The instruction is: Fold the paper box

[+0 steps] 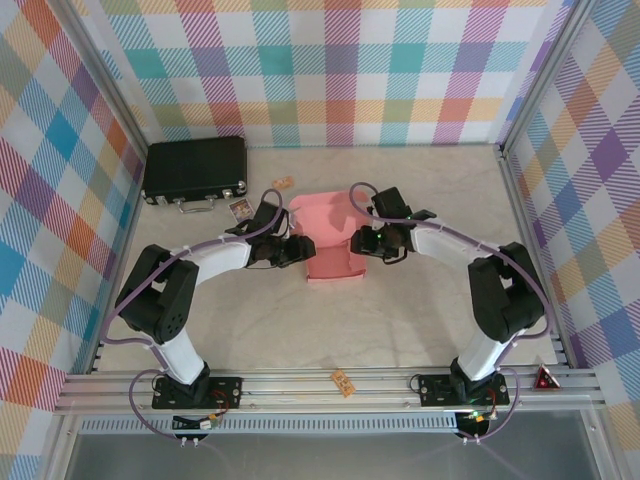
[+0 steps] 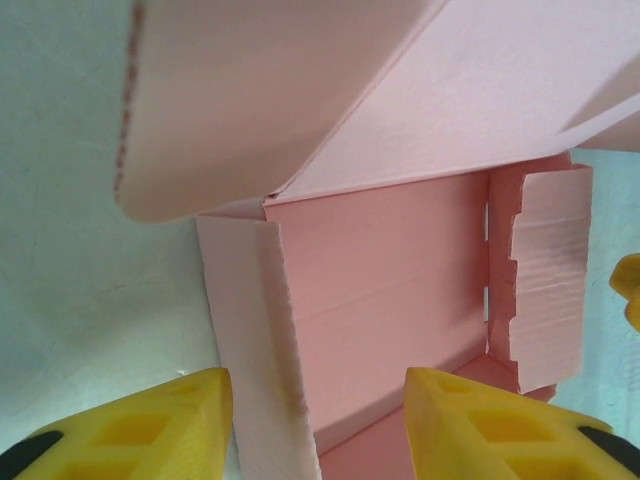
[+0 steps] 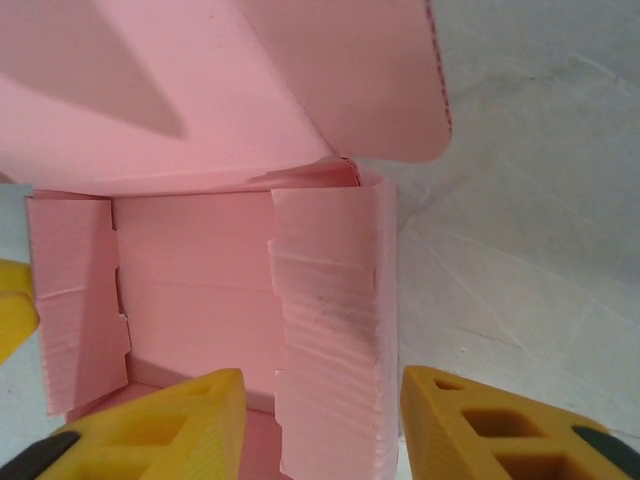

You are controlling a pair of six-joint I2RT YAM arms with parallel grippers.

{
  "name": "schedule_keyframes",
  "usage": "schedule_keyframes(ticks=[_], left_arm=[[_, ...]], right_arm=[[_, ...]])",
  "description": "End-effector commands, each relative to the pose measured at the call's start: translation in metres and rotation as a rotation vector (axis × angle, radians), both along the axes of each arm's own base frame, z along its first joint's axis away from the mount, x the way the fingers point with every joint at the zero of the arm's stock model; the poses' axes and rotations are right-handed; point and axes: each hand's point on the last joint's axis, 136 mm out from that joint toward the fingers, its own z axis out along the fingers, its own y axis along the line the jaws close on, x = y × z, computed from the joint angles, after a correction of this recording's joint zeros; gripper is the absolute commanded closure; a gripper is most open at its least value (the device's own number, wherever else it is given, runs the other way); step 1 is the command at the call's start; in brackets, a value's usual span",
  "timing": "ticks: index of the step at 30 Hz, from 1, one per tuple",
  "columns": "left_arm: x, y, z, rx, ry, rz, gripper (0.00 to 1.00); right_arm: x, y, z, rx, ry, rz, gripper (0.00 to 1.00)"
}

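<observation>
Table [image 1: 400,330], work surface. Case [image 1: 195,168], far left, well apart. Box [image 1: 330,240], centre, between the arms, lid up. Left gripper [image 2: 318,400] - jaws half open astride the left wall, unclamped. Right gripper [image 3: 322,400] - same on the right wall, likely to hold both walls upright.

Salmon-pink paper box [image 1: 330,250] sits half-folded, side walls upright, lid flap raised at its far end.

The paper box [image 1: 330,250] sits on the table [image 1: 400,320] between the left gripper [image 1: 303,250], astride its left wall, and the right gripper [image 1: 358,240], astride its right wall (one finger inside, one outside), with a case [image 1: 195,170] behind, further left.
</observation>
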Motion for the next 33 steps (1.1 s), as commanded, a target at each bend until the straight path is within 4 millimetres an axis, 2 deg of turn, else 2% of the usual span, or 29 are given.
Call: schedule_keyframes(ticks=[1,8,20,33], left_arm=[[0.000,-0.004,-0.005,-0.016,0.004,-0.002,0.53],[-0.004,-0.002,-0.009,-0.011,0.020,0.004,0.54],[-0.012,-0.005,-0.006,-0.048,0.030,-0.010,0.55],[-0.014,0.001,-0.007,-0.031,0.027,0.014,0.55]], right_arm=[[0.010,0.005,-0.001,0.014,-0.002,0.000,0.57],[0.016,0.001,-0.012,-0.025,-0.004,-0.010,0.63],[0.015,0.007,-0.027,-0.032,0.026,0.012,0.68],[0.005,0.005,-0.040,-0.175,0.028,0.052,0.68]])
